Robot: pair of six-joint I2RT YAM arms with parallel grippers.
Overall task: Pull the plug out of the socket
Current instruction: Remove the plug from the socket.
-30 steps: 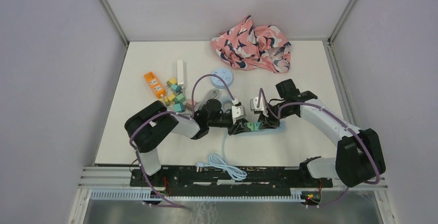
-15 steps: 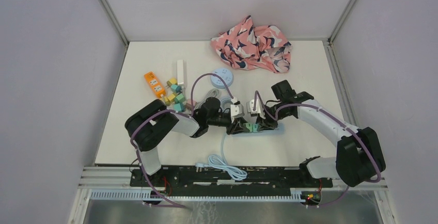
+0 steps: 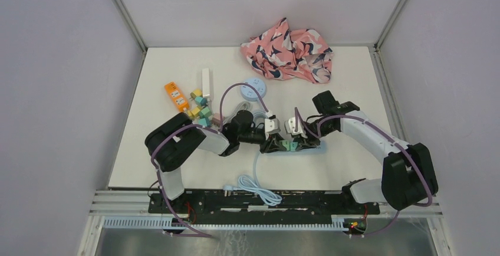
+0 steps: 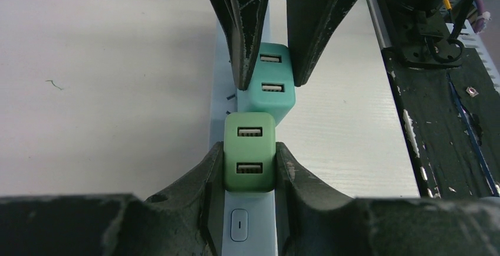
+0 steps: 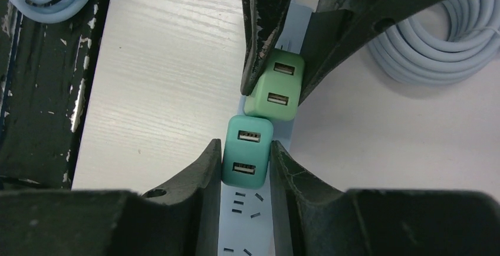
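Top view, left to right: 1 orange box (image 3: 176, 97), 1 white bar (image 3: 206, 81), a cluster of small yellow and teal blocks (image 3: 199, 110) (too small to count exactly), all at far left of the table (image 3: 354, 167)

3 cable coils: a grey one (image 3: 242, 111) and a pale blue one just far of the arms, another pale blue one (image 3: 257, 189) at the near edge. 1 round pale blue socket (image 3: 255, 88) sits far of the grey coil

Centre: 1 power strip (image 4: 240, 232) lying left-right, with 2 plugs on it, side by side and touching or nearly so. Each plug is a cube charger with 2 USB ports on top

Left gripper (image 4: 250, 150) comes in from the left, jaws pinching the green plug (image 4: 250, 176) on its two sides, fingers (image 4: 206, 173) flat against it

Right gripper (image 5: 247, 153) comes in from the right, jaws pinching the teal plug (image 5: 246, 170) the same way

Green plug is on the left, teal plug just right of it. Both stand on the strip; can't tell how deep the prongs sit. The teal plug sits a bit off line from the green one

The strip's switch shows in the left wrist view, just in front of the green plug

Far right of centre: 1 pink patterned cloth (image 3: 289, 49) bunched at the far edge, well apart from the arms
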